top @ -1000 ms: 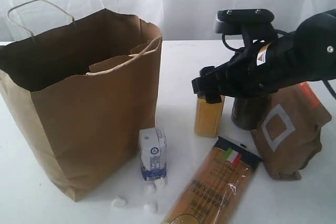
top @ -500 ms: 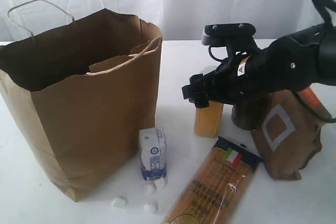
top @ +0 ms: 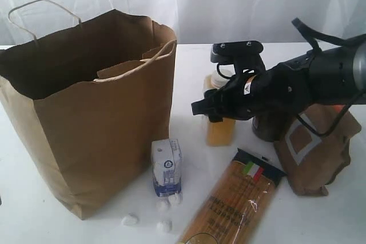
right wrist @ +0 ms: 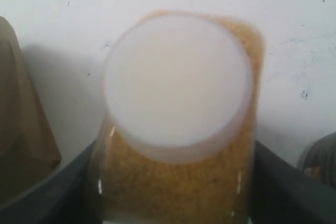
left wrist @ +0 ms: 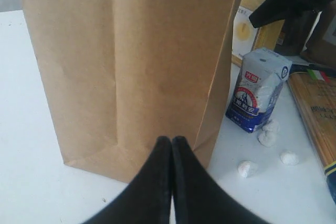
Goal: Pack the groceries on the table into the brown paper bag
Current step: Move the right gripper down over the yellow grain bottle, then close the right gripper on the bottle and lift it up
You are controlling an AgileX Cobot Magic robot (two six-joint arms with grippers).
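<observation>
The yellow-orange bottle (top: 220, 130) with a white cap stands right of the brown paper bag (top: 97, 130). My right gripper (top: 214, 108) reaches down over it. In the right wrist view the bottle (right wrist: 178, 182) fills the gap, with a dark finger (right wrist: 63, 187) pressed on each side. On the table (top: 194, 67) lie a white-blue carton (top: 167, 167), small white lumps (top: 130, 219), a spaghetti packet (top: 234, 198), a brown pouch (top: 314, 141) and a dark can (top: 266, 127). My left gripper (left wrist: 171, 141) is shut and empty, low before the bag (left wrist: 131, 51).
The bag stands open at the top, one loop handle upright. The carton (left wrist: 257, 90) and lumps (left wrist: 247, 168) sit close to the bag's front corner. The right arm hides most of the dark can and the pouch's top. A white curtain backs the table.
My right arm has swung left and lowered, and its jaws have narrowed onto the bottle. The bottle has shifted slightly left. The left gripper stays shut.
</observation>
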